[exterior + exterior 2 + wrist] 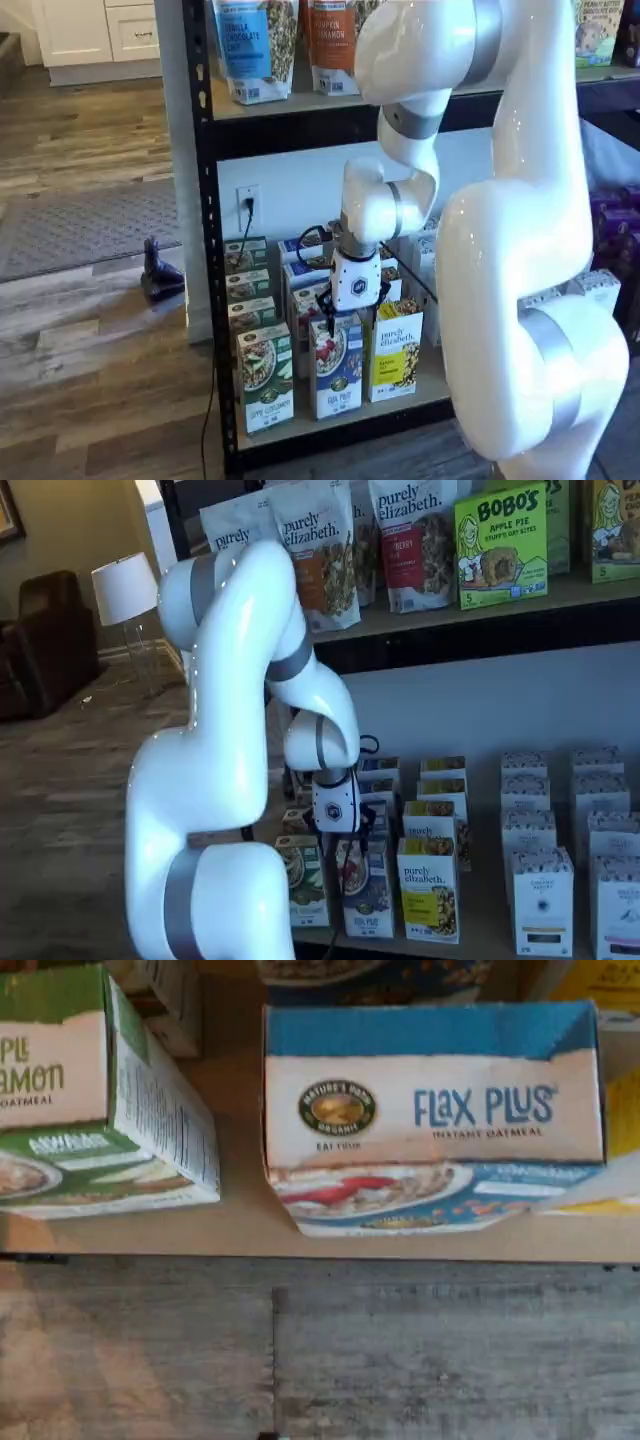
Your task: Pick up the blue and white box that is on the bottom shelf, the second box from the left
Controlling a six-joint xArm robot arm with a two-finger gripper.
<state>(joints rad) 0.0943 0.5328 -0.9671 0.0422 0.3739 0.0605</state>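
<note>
Cardboard fills the wrist view: the blue and white box [432,1110], a Flax Plus instant oatmeal carton, is seen from above, its blue top edge, white name panel and berry bowl picture all showing, standing at the front lip of the bottom shelf [240,1225] with grey wood floor [400,1350] beyond the edge. Just beside it, with a strip of bare board between them, stands the green-and-white carton [110,1100], and a sliver of yellow carton [620,1110] shows on the box's other side; no fingers appear here. In a shelf view, the gripper [352,303] hangs directly over the front carton of the blue row [335,375], between the green-and-white carton [265,385] and the yellow purely elizabeth carton [397,358]; its black fingers sit at the carton's top edge, and they stand spread as wide as they go, one to each side, not yet closed on anything. In a shelf view from the other side, the white gripper body [335,805] sits right above the same box [365,885], whose long axis runs upright, so the box lies straight below the fingers. My judgement: the coming move is a short descent, with the fingers straddling the box's wider side, left to right, and the close neighbours leave little room for sideways error.
</note>
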